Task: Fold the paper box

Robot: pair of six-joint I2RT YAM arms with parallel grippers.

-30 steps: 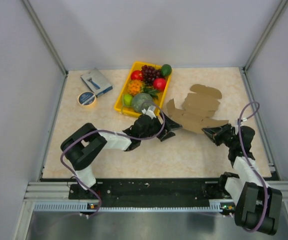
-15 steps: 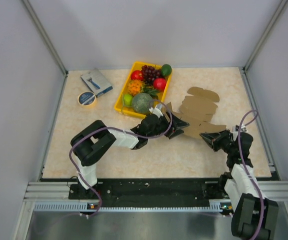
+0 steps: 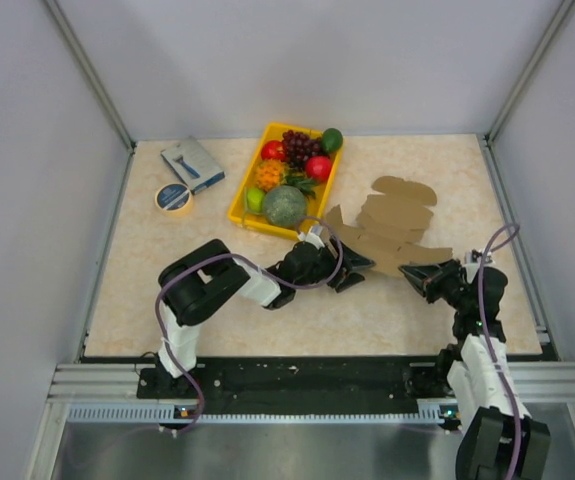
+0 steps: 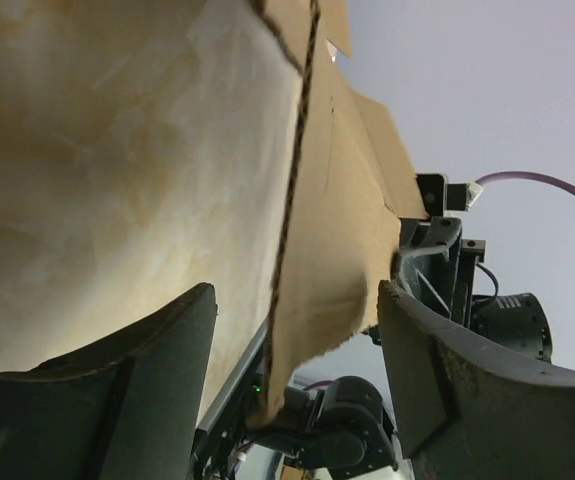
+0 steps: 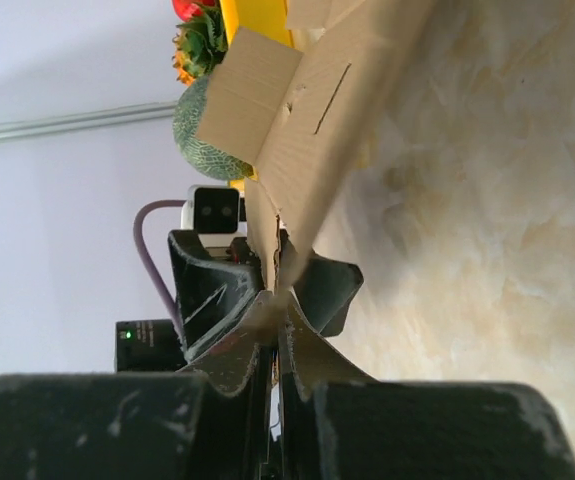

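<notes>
While the yellow tray [image 3: 238,207] sits left of centre, the left gripper [image 3: 355,264] has its jaws wide apart astride the left edge of the paper box [image 3: 392,222], gripping nothing. The box spreads just right of the tray, its near right edge pinched tight by the right gripper [image 3: 414,274].

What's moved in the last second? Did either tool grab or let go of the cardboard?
The left tool slid right along the near-left edge of the cardboard sheet, elbow following. Its jaws stand open around that edge, gripping nothing. The right tool pulled back slightly and keeps the sheet's corner pinched. Fruit tray, tape roll and packet stayed put.
</notes>
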